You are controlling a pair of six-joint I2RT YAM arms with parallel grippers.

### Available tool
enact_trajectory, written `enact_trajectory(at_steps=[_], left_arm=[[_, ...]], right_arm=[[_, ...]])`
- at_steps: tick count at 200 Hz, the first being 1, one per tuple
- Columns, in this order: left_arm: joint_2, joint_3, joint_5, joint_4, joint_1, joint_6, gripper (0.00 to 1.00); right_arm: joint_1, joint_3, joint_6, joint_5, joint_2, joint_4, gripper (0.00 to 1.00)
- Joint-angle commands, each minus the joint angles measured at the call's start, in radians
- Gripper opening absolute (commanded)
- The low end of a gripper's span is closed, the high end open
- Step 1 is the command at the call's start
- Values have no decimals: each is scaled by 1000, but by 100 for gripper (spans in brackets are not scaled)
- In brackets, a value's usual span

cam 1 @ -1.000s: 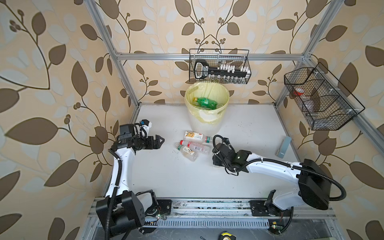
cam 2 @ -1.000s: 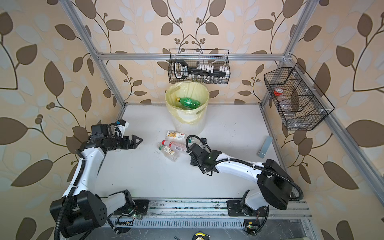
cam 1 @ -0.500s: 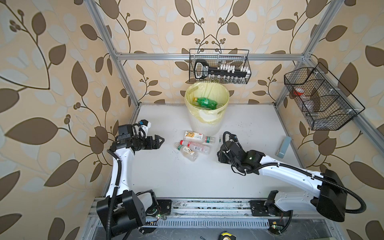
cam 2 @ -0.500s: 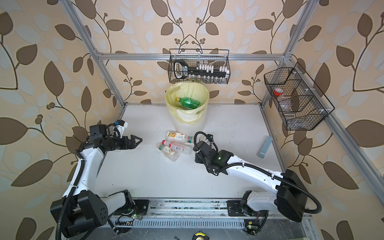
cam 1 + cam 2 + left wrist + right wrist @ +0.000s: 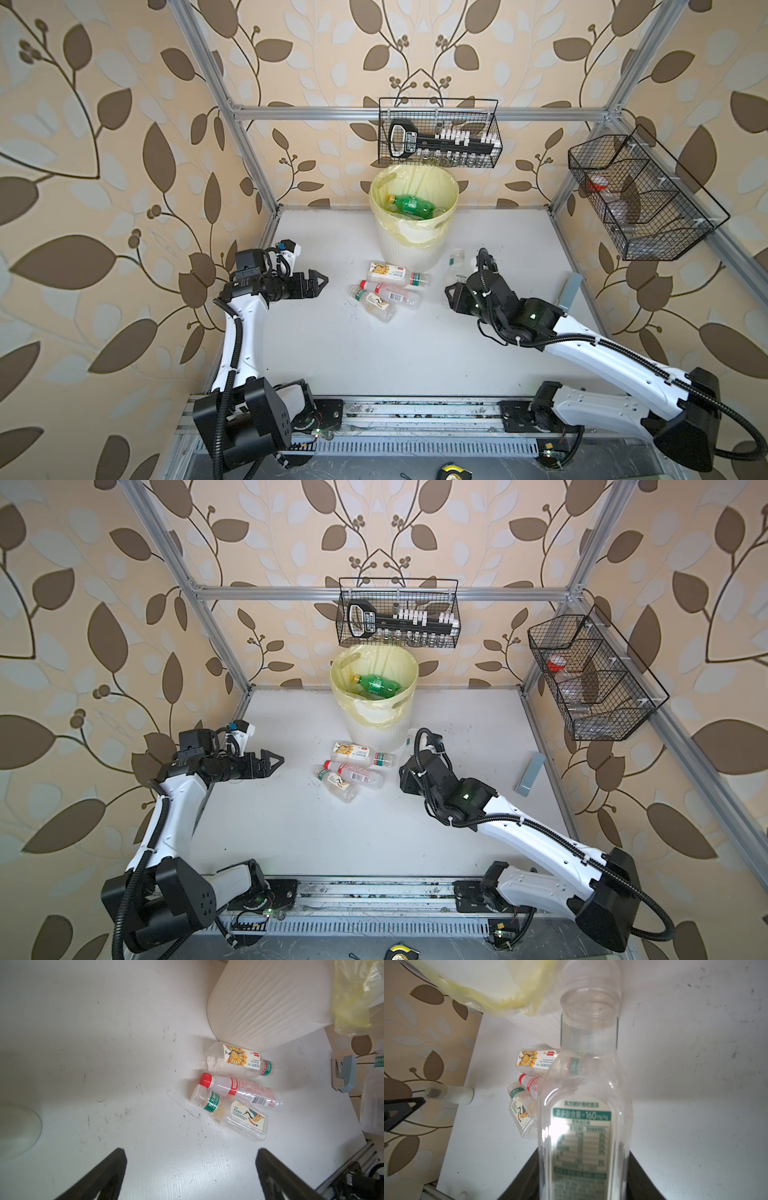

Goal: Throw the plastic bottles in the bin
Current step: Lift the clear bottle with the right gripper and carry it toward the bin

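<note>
Bottle (image 5: pixel 583 1084) is being clamped by right gripper (image 5: pixel 583 1178) beside bin (image 5: pixel 409 253), to be raised above the rim before release; left gripper (image 5: pixel 322 284) is being held open.

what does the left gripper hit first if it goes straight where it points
Probably the white-capped crane-label bottle, the nearest thing lying ahead of the left gripper; its height is unclear, so it might pass over.

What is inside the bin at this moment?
In the bin, a green bottle with a yellow cap lies on top of clear bottles. Whatever is beneath them is covered.
</note>
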Motion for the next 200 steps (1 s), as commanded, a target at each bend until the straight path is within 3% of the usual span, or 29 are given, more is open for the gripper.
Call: enact_trajectory(at_steps=[1, 88, 170, 200], left_arm=[[-2, 23, 41, -13, 10, 10, 99], [-4, 27, 36, -19, 17, 11, 99], [2, 29, 42, -22, 22, 11, 99], [3, 27, 42, -19, 24, 12, 99]], right_arm=[[-14, 66, -49, 1, -42, -14, 46], [-54, 219, -123, -56, -44, 10, 46], [-86, 495, -191, -106, 58, -24, 46], [-89, 470, -186, -94, 38, -11, 46]])
